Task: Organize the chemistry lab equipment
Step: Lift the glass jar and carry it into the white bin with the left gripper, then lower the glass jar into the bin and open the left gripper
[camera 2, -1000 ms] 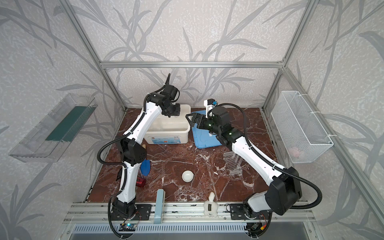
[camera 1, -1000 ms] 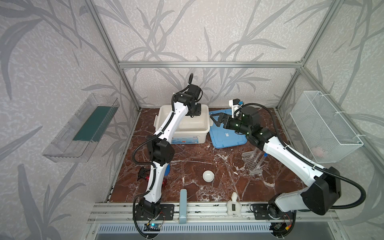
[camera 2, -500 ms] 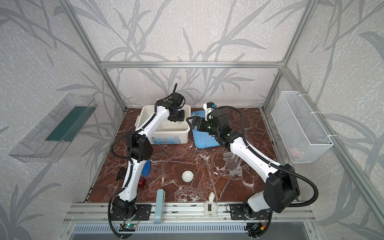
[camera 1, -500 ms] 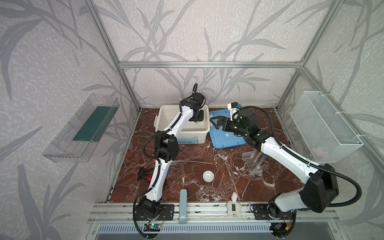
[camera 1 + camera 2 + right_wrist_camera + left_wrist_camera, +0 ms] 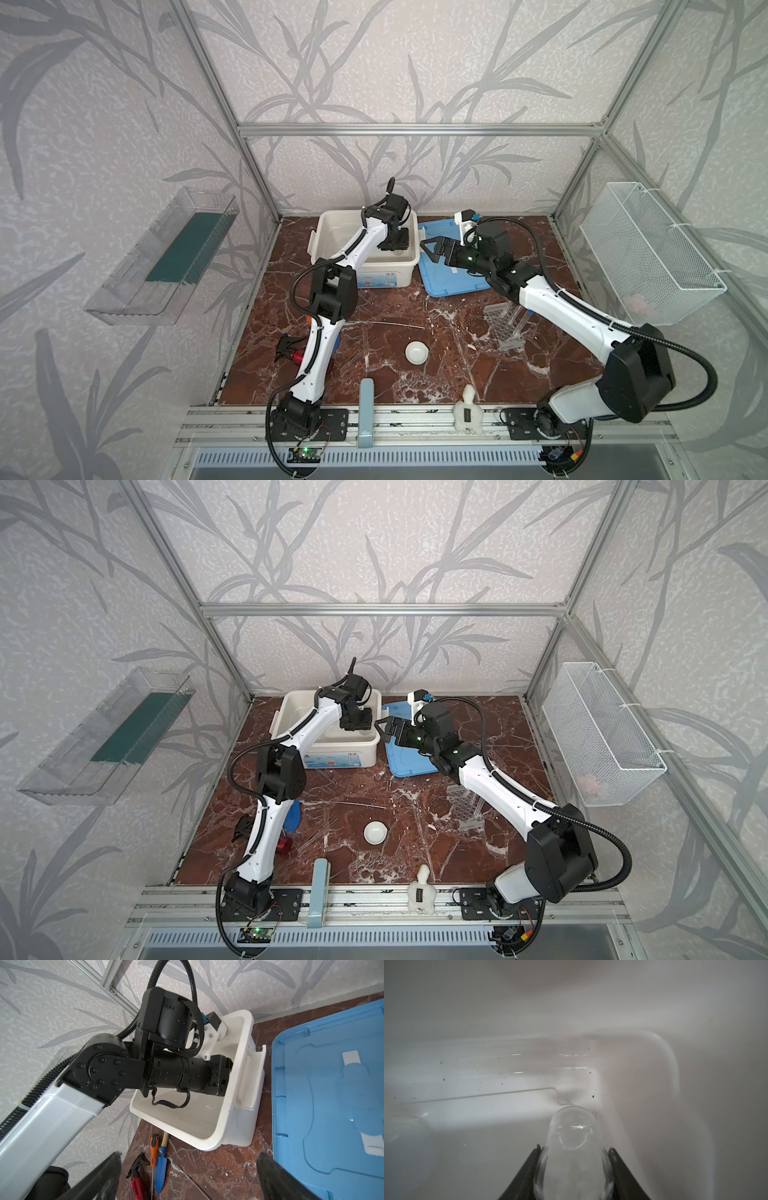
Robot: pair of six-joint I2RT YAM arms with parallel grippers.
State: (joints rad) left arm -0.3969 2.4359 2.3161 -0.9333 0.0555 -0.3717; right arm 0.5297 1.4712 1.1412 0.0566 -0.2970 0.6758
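Note:
My left gripper (image 5: 574, 1147) is down inside the white bin (image 5: 325, 249), shut on a small clear cup (image 5: 572, 1126) whose round bottom points at the bin floor. In both top views it sits in the bin's right half (image 5: 357, 725). My right gripper (image 5: 189, 1155) hangs open and empty just right of the bin, over the edge of the blue lid (image 5: 449, 278). A small white round dish (image 5: 417, 352) and thin glass rods (image 5: 390, 324) lie on the table. The clear perforated rack (image 5: 505, 328) stands further right.
A blue trowel (image 5: 161, 1167), an orange-handled screwdriver (image 5: 153, 1149) and a red-handled tool (image 5: 137, 1183) lie at the table's left, by my left arm. A wire basket (image 5: 648, 249) hangs on the right wall, a clear shelf (image 5: 158, 257) on the left wall.
My left gripper has gone from above the bin's far rim down into the bin, still holding the cup. The right gripper has sunk slightly.

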